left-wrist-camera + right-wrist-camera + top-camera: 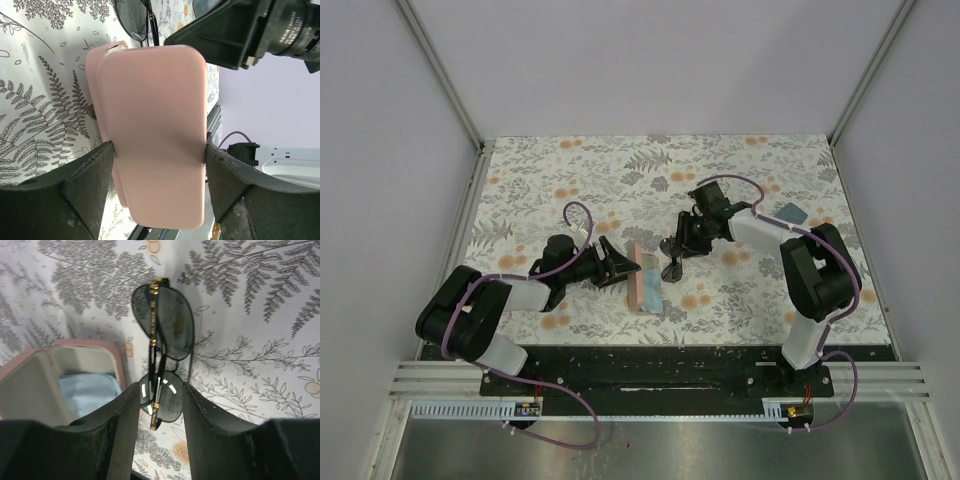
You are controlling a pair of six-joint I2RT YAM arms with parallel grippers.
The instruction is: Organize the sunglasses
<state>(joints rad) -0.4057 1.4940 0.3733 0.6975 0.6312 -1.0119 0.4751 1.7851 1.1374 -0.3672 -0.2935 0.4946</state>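
Observation:
Dark-lensed sunglasses (167, 330) with a thin black frame lie folded on the patterned table, just right of the open pink case (119, 360). My right gripper (160, 390) is open, its fingers straddling the nearer lens; the top view shows it (677, 252) over the sunglasses (672, 268). My left gripper (159, 146) is shut on the pink case (150, 110), one finger on each long side of its raised lid. From above, the case (643, 280) lies open beside the left gripper (623, 265). The sunglasses (134, 20) show beyond the case.
A light blue cloth (90, 392) lies inside the pink case. A small blue-grey item (791, 212) sits on the table at the right, behind the right arm. The table's walls rise at left, right and back.

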